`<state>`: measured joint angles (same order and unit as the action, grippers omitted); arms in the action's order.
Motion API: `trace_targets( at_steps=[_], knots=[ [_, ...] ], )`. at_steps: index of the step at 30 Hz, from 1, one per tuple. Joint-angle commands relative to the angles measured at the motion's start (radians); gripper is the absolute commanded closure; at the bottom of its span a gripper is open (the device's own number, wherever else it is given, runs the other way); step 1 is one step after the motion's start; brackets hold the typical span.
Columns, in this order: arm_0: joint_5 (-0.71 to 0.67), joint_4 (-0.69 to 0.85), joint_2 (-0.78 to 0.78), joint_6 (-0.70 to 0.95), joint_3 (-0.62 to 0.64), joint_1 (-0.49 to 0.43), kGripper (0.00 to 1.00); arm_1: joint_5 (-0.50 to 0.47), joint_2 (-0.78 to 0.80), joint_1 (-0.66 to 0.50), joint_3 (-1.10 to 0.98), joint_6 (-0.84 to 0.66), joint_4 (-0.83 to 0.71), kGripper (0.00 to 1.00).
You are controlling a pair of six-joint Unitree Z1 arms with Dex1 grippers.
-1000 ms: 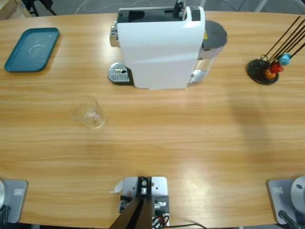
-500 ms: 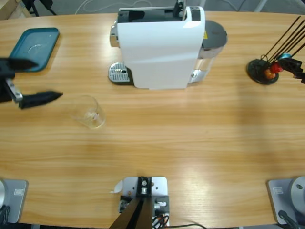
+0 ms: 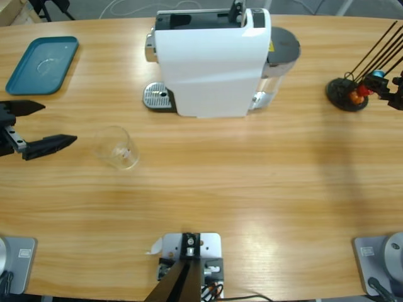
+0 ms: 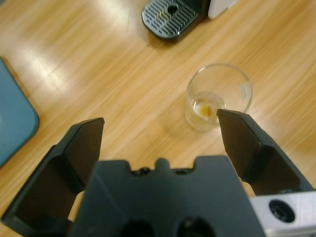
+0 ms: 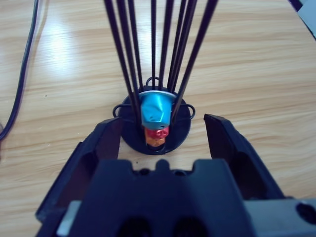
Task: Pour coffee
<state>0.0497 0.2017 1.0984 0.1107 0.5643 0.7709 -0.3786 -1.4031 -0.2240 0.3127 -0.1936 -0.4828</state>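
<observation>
Left gripper (image 3: 39, 123): enters from the high view's left edge, jaws spread wide, holding nothing, touching nothing; arm behind it cut off by the frame.
Right gripper (image 5: 163, 129): jaws spread wide, empty, facing the capsule rack (image 5: 155, 126); in the high view only a small black piece of it shows at the right edge beside the rack.
Capsule rack: black round base with thin black rods; a blue capsule (image 5: 154, 108) sits above a red one, an orange one below is mostly hidden.
Glass (image 3: 116, 147): clear, upright on the table (image 3: 252, 182), just beyond the left gripper's jaw tips, apart from them; a faint amber trace at its bottom, no dark coffee discernible.
Coffee machine (image 3: 211, 63): white, boxy, drip tray (image 4: 170, 15) empty, well apart from both grippers.
Teal tray (image 3: 43, 64): near the table's far left corner
</observation>
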Motion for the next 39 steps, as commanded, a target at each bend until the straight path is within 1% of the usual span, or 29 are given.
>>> trace_targets(
  at_steps=[1, 4, 9, 10, 11, 14, 16, 17, 23, 24, 25, 29, 30, 31, 36, 38, 39],
  knots=[
    [0.012, -0.073, -0.036, -0.016, -0.035, -0.029, 0.000, 0.060, -0.043, 0.061, -0.027, 0.036, -0.043, 0.363],
    [0.012, -0.077, -0.033, -0.017, -0.035, -0.037, 0.000, 0.075, -0.064, 0.063, -0.027, 0.037, -0.058, 0.363],
    [0.012, -0.134, -0.026, -0.057, -0.005, -0.091, 0.000, 0.091, -0.087, 0.073, -0.027, 0.038, -0.076, 0.363],
    [0.012, -0.137, -0.020, -0.060, 0.010, -0.091, 0.000, 0.095, -0.089, 0.080, -0.028, 0.037, -0.078, 0.369],
    [0.009, -0.137, -0.013, -0.060, 0.027, -0.091, 0.000, 0.099, -0.089, 0.082, -0.029, 0.038, -0.079, 0.401],
    [0.007, -0.137, -0.003, -0.063, 0.054, -0.092, 0.000, 0.100, -0.086, 0.083, -0.030, 0.039, -0.079, 0.408],
    [0.007, -0.137, 0.003, -0.064, 0.060, -0.095, 0.000, 0.099, -0.088, 0.086, -0.030, 0.040, -0.079, 0.497],
    [0.007, -0.137, 0.003, -0.066, 0.061, -0.096, 0.000, 0.099, -0.088, 0.089, -0.030, 0.044, -0.079, 0.515],
    [0.009, -0.137, 0.005, -0.077, 0.073, -0.113, 0.000, 0.117, -0.100, 0.092, -0.027, 0.064, -0.079, 0.539],
    [0.009, -0.137, 0.007, -0.079, 0.077, -0.114, 0.000, 0.118, -0.100, 0.092, -0.027, 0.065, -0.079, 0.606],
    [0.007, -0.137, 0.008, -0.081, 0.080, -0.115, 0.000, 0.121, -0.101, 0.092, -0.027, 0.065, -0.081, 0.653],
    [0.007, -0.137, 0.010, -0.086, 0.080, -0.116, 0.000, 0.127, -0.100, 0.094, -0.028, 0.067, -0.085, 0.673],
    [0.007, -0.137, 0.012, -0.089, 0.080, -0.116, 0.000, 0.127, -0.098, 0.095, -0.029, 0.069, -0.085, 0.766],
    [0.007, -0.137, 0.013, -0.091, 0.080, -0.116, 0.000, 0.127, -0.094, 0.095, -0.029, 0.072, -0.086, 0.796],
    [0.007, -0.139, 0.014, -0.093, 0.080, -0.116, 0.000, 0.124, -0.083, 0.095, -0.032, 0.073, -0.085, 0.798],
    [0.007, -0.139, 0.014, -0.097, 0.080, -0.116, 0.000, 0.125, -0.083, 0.095, -0.032, 0.079, -0.086, 0.902],
    [0.007, -0.139, 0.014, -0.097, 0.080, -0.116, 0.000, 0.125, -0.083, 0.095, -0.032, 0.080, -0.086, 0.902]
  ],
)
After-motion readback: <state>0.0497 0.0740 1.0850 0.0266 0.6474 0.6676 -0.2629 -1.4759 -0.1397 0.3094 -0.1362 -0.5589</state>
